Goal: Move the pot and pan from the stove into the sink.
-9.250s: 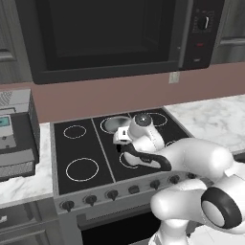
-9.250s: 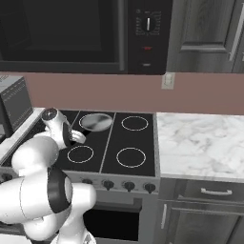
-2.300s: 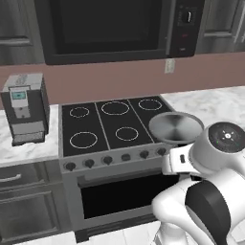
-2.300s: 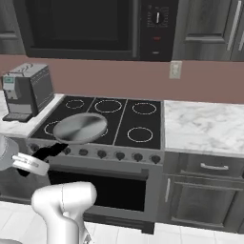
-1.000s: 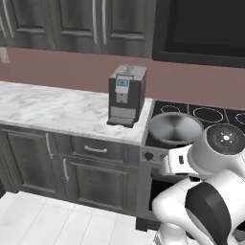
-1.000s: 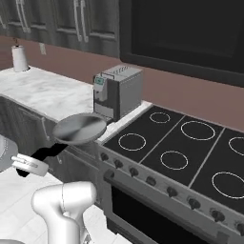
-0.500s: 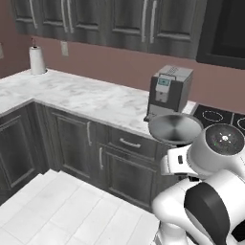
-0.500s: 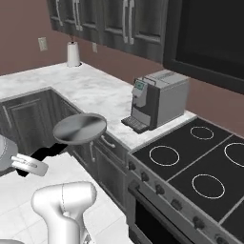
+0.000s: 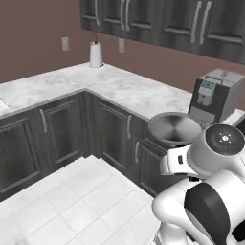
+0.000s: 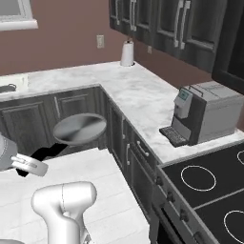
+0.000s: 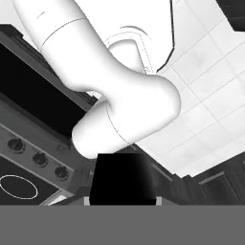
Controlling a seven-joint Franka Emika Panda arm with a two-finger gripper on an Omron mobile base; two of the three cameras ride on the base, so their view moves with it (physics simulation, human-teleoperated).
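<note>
While the marble counter (image 10: 143, 102) runs along the far wall with the stove (image 10: 209, 188) at right, the pan (image 10: 79, 128) hangs level over the floor, its handle clamped in the gripper (image 10: 29, 164).

The pan (image 9: 174, 128) sits at the right of the left base view, and the white arm hides its handle there. In the right base view the stove (image 10: 209, 190) is cut off by the lower right edge. The fingers can be made out at the left edge, so their grip on the handle is clear.
</note>
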